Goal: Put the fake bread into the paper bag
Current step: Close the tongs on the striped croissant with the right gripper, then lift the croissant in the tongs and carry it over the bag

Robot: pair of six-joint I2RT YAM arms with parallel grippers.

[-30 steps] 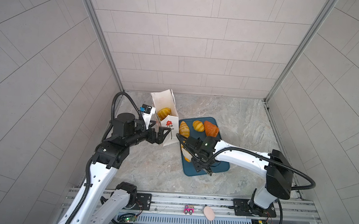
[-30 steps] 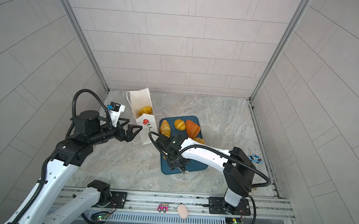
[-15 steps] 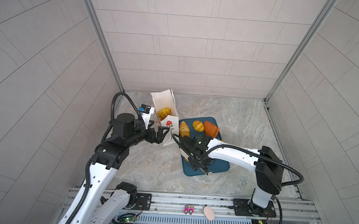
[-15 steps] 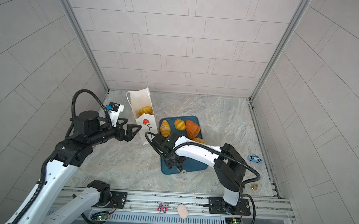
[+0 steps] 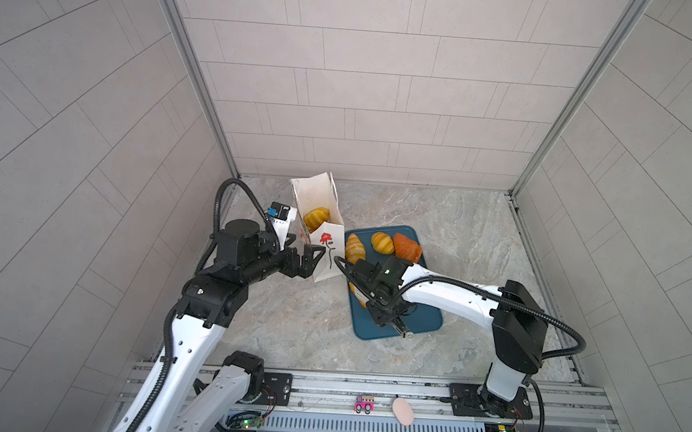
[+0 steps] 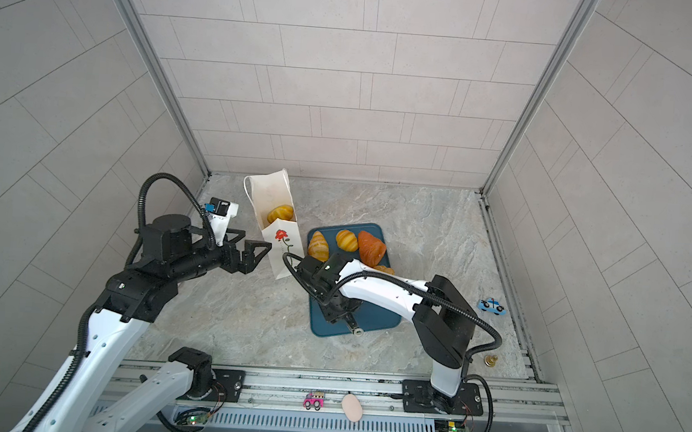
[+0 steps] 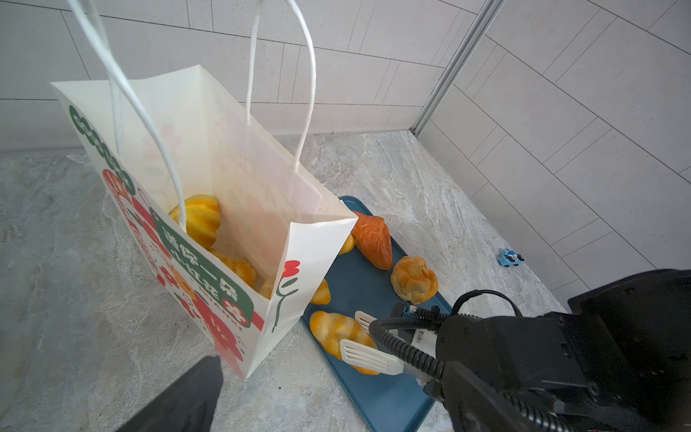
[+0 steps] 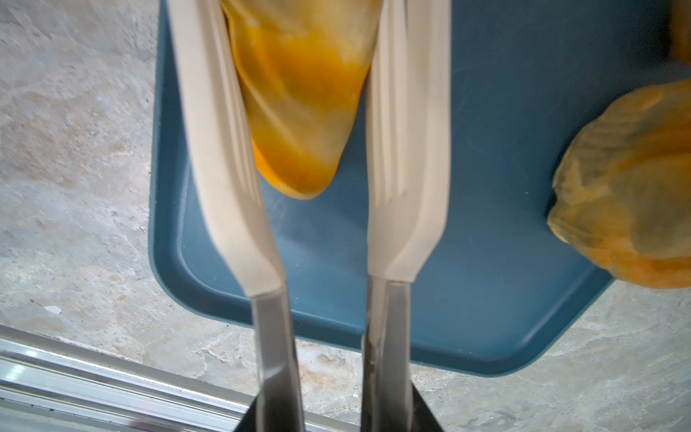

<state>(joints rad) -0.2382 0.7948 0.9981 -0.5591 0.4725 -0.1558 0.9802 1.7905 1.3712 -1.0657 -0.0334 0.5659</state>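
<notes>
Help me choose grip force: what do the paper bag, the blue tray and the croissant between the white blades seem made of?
Paper bag: thin matte paper; light glows through its wall, folds are sharp.
Tray: probably moulded plastic, satin blue, with a rounded rim.
Croissant: likely glossy plastic or foam with painted yellow stripes; hardness unclear.

Pale grey tiled walls [image 5: 344, 100] close me in on three sides, joined at the back corners by slim metal posts [image 5: 192, 68]. Below me lies a grey marbled table [image 5: 459, 241], evenly lit, with a metal rail [image 5: 324, 384] along its front edge.
</notes>
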